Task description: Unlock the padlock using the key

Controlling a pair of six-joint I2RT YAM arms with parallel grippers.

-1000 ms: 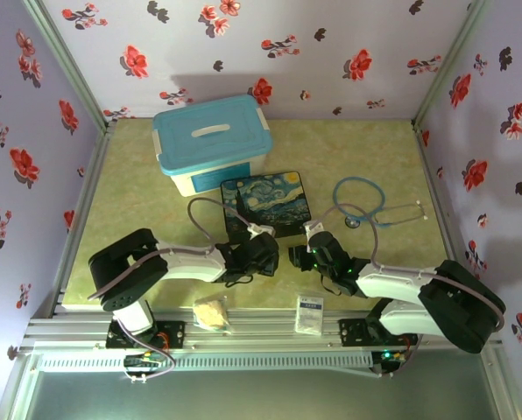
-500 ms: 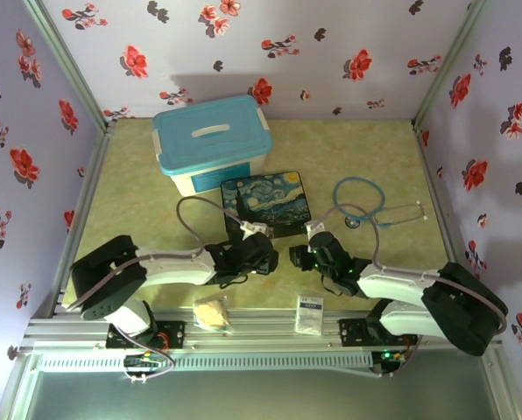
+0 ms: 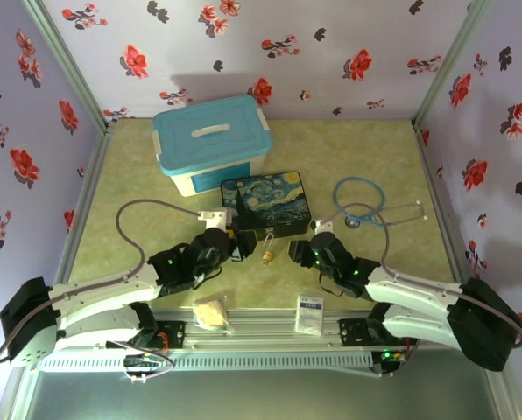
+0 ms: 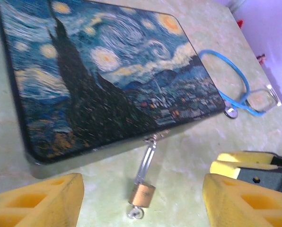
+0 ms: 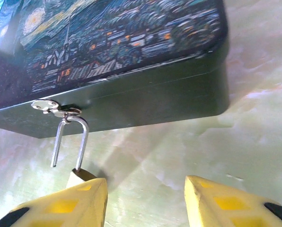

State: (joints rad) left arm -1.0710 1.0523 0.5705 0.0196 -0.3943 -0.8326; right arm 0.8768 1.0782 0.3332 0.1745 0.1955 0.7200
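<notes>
- Padlock, small and brass-gold with a thin silver U-shaped shackle (image 4: 142, 193), is lying on the pale green marbled desk (image 3: 138, 201). It is just off the near wall of the flat Starry-Night-printed box (image 3: 267, 203), and its shackle is hooking through the box's silver latch.
- In the right wrist view, one shackle leg is ending free outside the brass body.
- A tiny grey metal key (image 4: 135, 214) is touching the end of the padlock body farthest from the box.
- The left end effector (image 3: 242, 241) is hovering by the box's near left corner, its yellow fingers (image 4: 41, 198) standing apart and holding nothing.
- The right end effector (image 3: 298, 252) is sitting by the box's near right corner, its fingers likewise apart and empty. The padlock is lying between the two end effectors.
- A blue-tubed stethoscope (image 3: 359, 203) is lying just right of the box.
- A white plastic bin with a blue lid (image 3: 211, 140) is standing behind the box, to its left.
</notes>
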